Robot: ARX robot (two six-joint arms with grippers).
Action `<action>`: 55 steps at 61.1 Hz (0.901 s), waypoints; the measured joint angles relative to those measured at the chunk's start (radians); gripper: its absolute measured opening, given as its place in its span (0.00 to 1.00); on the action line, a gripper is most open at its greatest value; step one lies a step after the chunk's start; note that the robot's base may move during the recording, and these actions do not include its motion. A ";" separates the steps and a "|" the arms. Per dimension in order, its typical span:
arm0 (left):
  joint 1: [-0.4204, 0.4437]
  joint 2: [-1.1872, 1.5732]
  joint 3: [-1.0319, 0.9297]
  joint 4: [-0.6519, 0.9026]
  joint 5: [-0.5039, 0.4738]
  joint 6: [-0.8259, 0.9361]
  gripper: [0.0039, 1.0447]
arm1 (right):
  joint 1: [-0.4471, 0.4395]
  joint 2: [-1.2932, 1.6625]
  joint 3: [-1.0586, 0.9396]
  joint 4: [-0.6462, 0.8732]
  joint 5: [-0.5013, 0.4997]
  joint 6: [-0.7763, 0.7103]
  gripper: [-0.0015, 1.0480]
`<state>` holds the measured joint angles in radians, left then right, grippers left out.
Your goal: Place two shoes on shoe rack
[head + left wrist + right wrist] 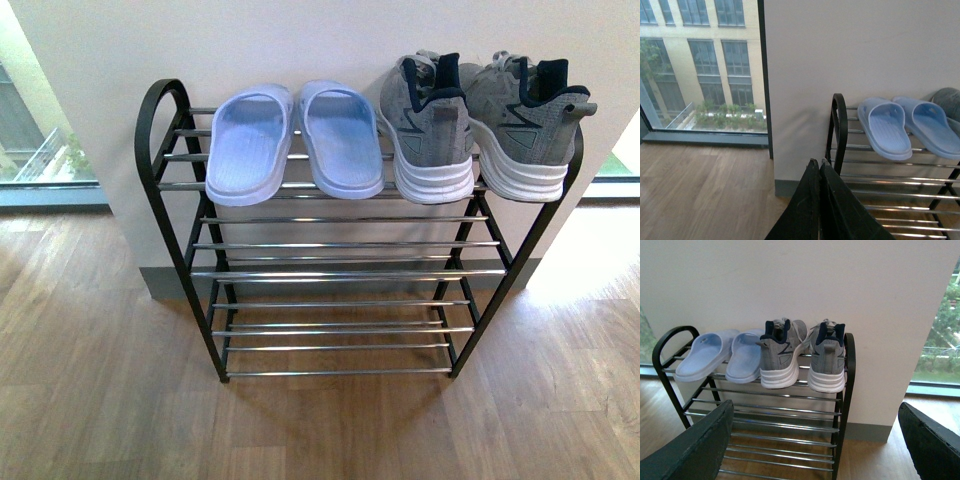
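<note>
The shoe rack stands against a white wall, black frame with chrome rods. On its top tier rest two pale-blue slides on the left and two grey sneakers on the right, heels toward me. Neither arm shows in the front view. My left gripper is shut with nothing in it, held off the rack's left end, below and left of the slides. My right gripper is open and empty, back from the rack, below the sneakers.
Wooden floor surrounds the rack. The rack's lower tiers hold nothing. Floor-level windows flank the wall, one at the left and one at the right. A grey skirting runs along the wall's base.
</note>
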<state>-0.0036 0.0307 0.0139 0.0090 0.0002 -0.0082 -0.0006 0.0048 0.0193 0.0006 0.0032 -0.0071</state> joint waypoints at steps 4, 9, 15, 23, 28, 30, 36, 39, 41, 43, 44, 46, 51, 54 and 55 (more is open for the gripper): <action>0.000 -0.012 0.000 -0.008 0.000 0.000 0.01 | 0.000 0.000 0.000 0.000 -0.001 0.000 0.91; 0.000 -0.014 0.000 -0.009 0.000 0.000 0.01 | 0.000 0.000 0.000 0.000 -0.001 0.000 0.91; 0.000 -0.014 0.000 -0.009 0.000 0.000 0.01 | 0.000 0.000 0.000 0.000 -0.001 0.000 0.91; 0.000 -0.014 0.000 -0.009 0.000 0.000 0.15 | 0.000 0.000 0.000 0.000 -0.001 0.000 0.91; 0.000 -0.014 0.000 -0.009 0.000 0.000 0.32 | 0.000 0.000 0.000 0.000 -0.001 0.000 0.91; 0.000 -0.014 0.000 -0.009 0.000 0.000 0.41 | 0.000 0.000 0.000 0.000 -0.001 0.000 0.91; 0.000 -0.014 0.000 -0.009 0.000 0.000 0.60 | 0.000 0.000 0.000 0.000 -0.001 0.000 0.91; 0.000 -0.014 0.000 -0.009 0.000 0.000 0.67 | 0.000 0.000 0.000 0.000 -0.001 0.000 0.91; 0.000 -0.014 0.000 -0.009 0.000 0.000 0.72 | 0.000 0.000 0.000 0.000 -0.001 0.000 0.91; 0.000 -0.014 0.000 -0.009 0.000 0.000 0.78 | 0.000 0.000 0.000 0.000 -0.001 0.000 0.91; 0.000 -0.014 0.000 -0.009 0.000 0.000 0.80 | 0.000 0.000 0.000 0.000 -0.001 0.000 0.91; 0.000 -0.014 0.000 -0.009 0.000 0.000 0.87 | 0.000 0.000 0.000 0.000 -0.001 0.000 0.91; 0.000 -0.014 0.000 -0.009 0.000 0.002 0.92 | 0.000 0.000 0.000 0.000 -0.001 0.000 0.91; 0.000 -0.014 0.000 -0.009 0.000 0.002 0.91 | 0.000 0.000 0.000 0.000 -0.001 0.000 0.91; 0.000 -0.014 0.000 -0.009 0.000 0.002 0.91 | 0.000 0.000 0.000 0.000 -0.001 0.000 0.91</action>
<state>-0.0032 0.0162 0.0139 -0.0002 -0.0002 -0.0059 -0.0006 0.0044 0.0193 0.0006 0.0025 -0.0071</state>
